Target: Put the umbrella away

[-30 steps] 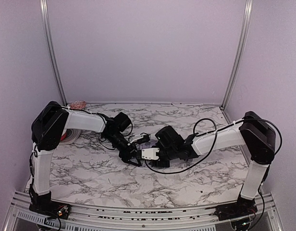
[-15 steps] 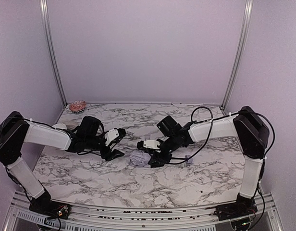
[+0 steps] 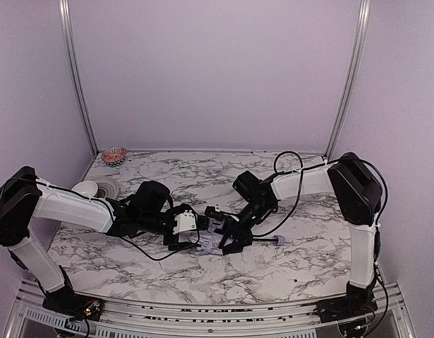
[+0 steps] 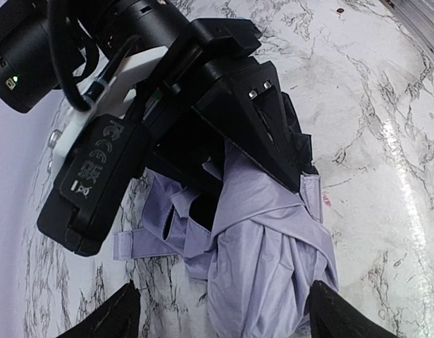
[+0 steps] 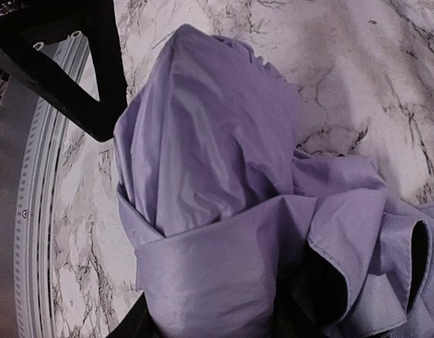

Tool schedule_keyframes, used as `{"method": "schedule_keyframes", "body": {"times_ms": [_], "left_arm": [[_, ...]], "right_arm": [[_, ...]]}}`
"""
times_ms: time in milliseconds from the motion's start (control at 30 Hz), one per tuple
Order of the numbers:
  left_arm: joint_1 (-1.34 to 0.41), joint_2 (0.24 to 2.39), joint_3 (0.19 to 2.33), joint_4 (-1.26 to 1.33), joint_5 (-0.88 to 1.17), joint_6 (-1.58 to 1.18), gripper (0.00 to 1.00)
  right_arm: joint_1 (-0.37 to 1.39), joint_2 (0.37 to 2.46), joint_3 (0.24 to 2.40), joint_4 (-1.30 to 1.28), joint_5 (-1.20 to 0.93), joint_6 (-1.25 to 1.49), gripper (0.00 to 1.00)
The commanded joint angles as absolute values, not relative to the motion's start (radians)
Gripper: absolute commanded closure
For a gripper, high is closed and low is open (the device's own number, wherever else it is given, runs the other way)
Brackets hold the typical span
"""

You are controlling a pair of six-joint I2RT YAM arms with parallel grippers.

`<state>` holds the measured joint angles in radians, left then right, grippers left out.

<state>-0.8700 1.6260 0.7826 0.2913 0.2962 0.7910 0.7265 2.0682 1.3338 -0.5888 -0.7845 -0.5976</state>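
The umbrella (image 3: pixel 209 245) lies on the marble table (image 3: pixel 132 264) as a crumpled lavender bundle, with its thin shaft (image 3: pixel 263 240) and small block handle (image 3: pixel 279 240) pointing right. My right gripper (image 3: pixel 228 238) is shut on the fabric; in the right wrist view the umbrella (image 5: pixel 210 141) fills the gap between the fingers of that gripper (image 5: pixel 210 327). From the left, my left gripper (image 3: pixel 196 232) stands wide open. In the left wrist view the umbrella (image 4: pixel 273 260) bulges between its gripper's (image 4: pixel 227 317) spread fingertips (image 4: pixel 122 313), and the right gripper's black body (image 4: pixel 224 91) shows above.
A small red-patterned bowl (image 3: pixel 114 154) sits in the back left corner. A white round object (image 3: pixel 90 189) lies behind the left arm. Metal posts (image 3: pixel 75 77) frame the lavender back wall, and a metal rail (image 3: pixel 203 313) runs along the front edge.
My left arm swung in from the left toward the umbrella and its jaws spread wider. The right gripper shifted a little forward with the fabric in its grip.
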Motion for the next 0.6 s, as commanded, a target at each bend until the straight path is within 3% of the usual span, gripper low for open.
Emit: {"method": "schedule_keyframes", "body": {"times_ms": [0,233,567], "left_arm": [[-0.909,1.636,0.822,0.196,0.328,0.85,0.18],[-0.912,1.654,0.848,0.146,0.434,0.845,0.16],[-0.916,1.856,0.929,0.13,0.214,0.892,0.19]], "right_arm": [[0.719,2.18,1.307,-0.792,-0.782,-0.566,0.8],[0.689,2.227,1.333,-0.768,-0.788,-0.502,0.79],[0.683,2.271,1.389,-0.799,-0.8,-0.543,0.78]]}}
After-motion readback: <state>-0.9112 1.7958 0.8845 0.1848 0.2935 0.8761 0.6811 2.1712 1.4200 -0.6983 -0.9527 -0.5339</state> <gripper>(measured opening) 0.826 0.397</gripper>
